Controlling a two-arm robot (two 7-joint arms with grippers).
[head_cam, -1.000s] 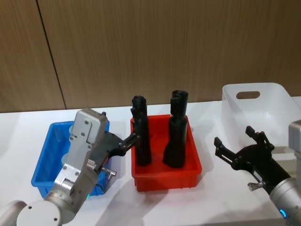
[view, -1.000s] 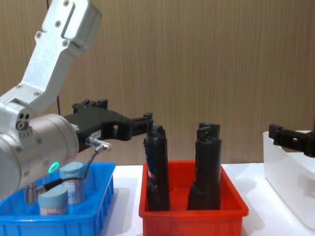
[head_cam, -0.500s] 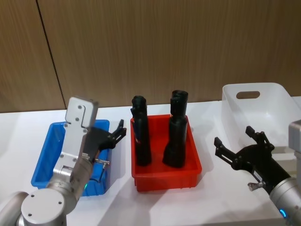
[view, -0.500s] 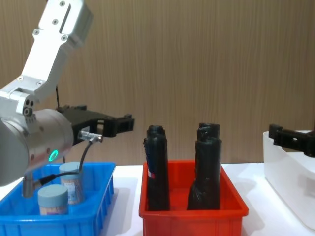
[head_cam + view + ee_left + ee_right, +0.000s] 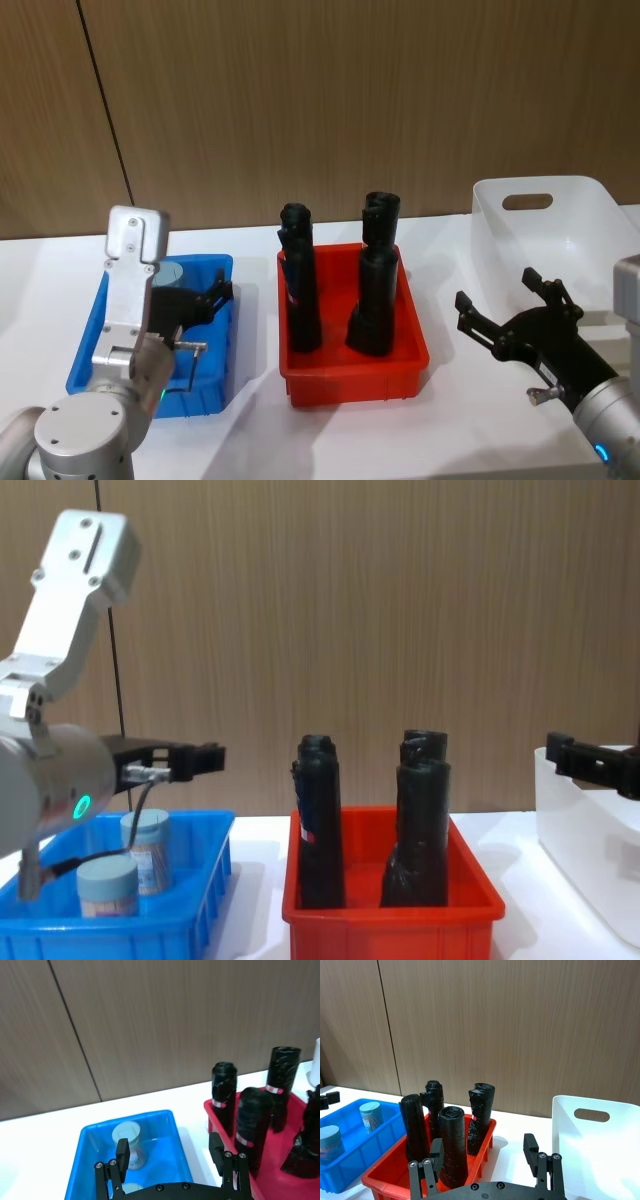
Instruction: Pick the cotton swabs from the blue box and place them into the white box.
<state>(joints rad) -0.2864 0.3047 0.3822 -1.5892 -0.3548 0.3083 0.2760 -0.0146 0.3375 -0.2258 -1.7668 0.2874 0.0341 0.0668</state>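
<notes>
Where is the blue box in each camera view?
Head: blue box at lower left, under the left gripper.
Chest: the box in the bottom left corner.
Left wrist: the box just ahead of that gripper.
Right wrist: the box left of the red bin.
Landmark: the red bin, on its right.

Blue box (image 5: 150,927), red bin (image 5: 355,385): glossy plastic. White box (image 5: 590,230): milky plastic. Black rolls (image 5: 372,290): crinkled film. Wall (image 5: 350,100): matt wood-grain.
</notes>
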